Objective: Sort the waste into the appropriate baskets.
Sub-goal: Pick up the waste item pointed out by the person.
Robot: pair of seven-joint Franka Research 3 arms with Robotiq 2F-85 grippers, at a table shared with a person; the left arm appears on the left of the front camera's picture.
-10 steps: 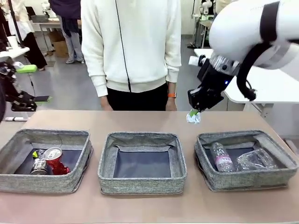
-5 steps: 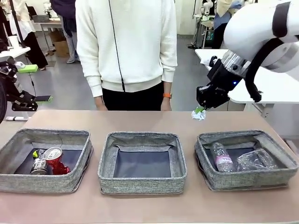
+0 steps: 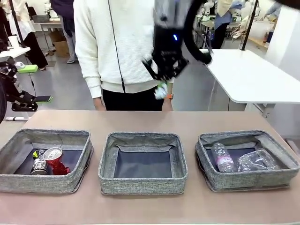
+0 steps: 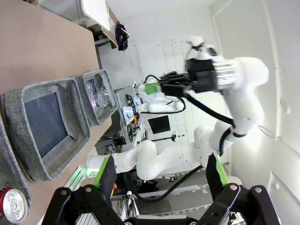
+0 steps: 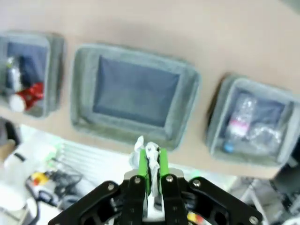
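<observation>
**Paper ball held high above the middle basket**

The right gripper [image 3: 161, 89] hangs well above the desk [image 3: 150, 119], in front of the person's white top [image 3: 126, 42], its green-padded fingers [image 5: 143, 165] pinching the crumpled white paper ball [image 5: 149, 152] — a small, creased wad poking up between the pads and out past their tips. In the front view the arm is blurred, and the paper ball shows as a pale lump just below the fingers.

Below it the three grey woven baskets sit in a row on the desk. The middle basket [image 3: 143, 140] shows only its dark flat bottom. The left basket [image 3: 28, 138] holds a crushed red can [image 3: 55, 160] beside a silver-dark can [image 3: 39, 167]. The right basket [image 3: 248, 138] holds a clear bottle [image 3: 222, 158] with a pink label and a crumpled clear plastic cup [image 3: 257, 160].

The left gripper [image 4: 161, 180] is off to the side — its fingers spread wide, holding nothing.
</observation>
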